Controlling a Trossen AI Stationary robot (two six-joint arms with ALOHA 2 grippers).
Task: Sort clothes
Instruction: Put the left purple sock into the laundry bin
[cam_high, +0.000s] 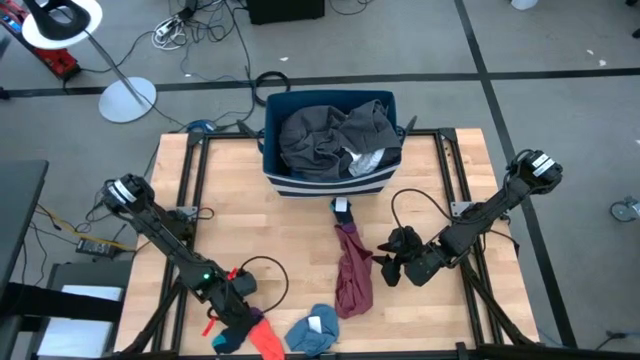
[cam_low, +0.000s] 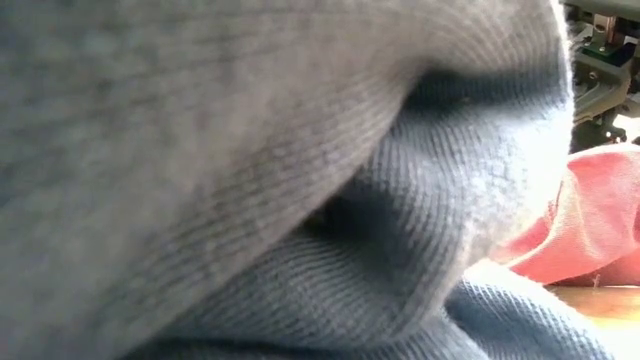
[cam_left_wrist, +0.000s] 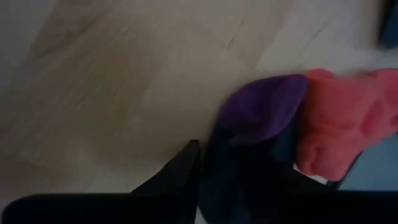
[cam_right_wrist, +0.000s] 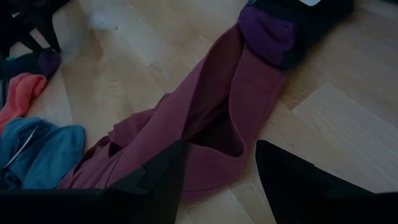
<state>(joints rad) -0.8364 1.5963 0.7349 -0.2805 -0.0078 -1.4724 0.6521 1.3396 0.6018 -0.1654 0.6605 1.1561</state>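
Observation:
My left gripper (cam_high: 232, 322) is closing at the near left over a dark sock with a purple toe (cam_left_wrist: 264, 112). An orange-red sock (cam_left_wrist: 348, 124) lies against that sock. A dull blue garment (cam_high: 312, 331) lies bunched up just to their right. A maroon garment (cam_high: 352, 270) stretches along the table's middle. Its far end meets a black sock with a purple toe (cam_right_wrist: 267, 28). My right gripper (cam_right_wrist: 217, 180) hangs open just to the right of the maroon garment's near part. Up-close blue-grey knit cloth (cam_low: 300, 180) fills the low view. My left gripper slants down from the left onto the dark sock's purple-toed end (cam_left_wrist: 249, 134). That end lies on the table beside one finger (cam_left_wrist: 183, 168), and the other finger is hidden. I cannot tell whether the fingers touch the sock.
A blue bin with white stripes (cam_high: 385, 102) stands at the table's far middle, filled with grey clothes (cam_high: 335, 135). Bare wood (cam_high: 250, 215) lies between the bin and my left arm. A lamp base (cam_high: 127, 100) and cables are on the floor beyond.

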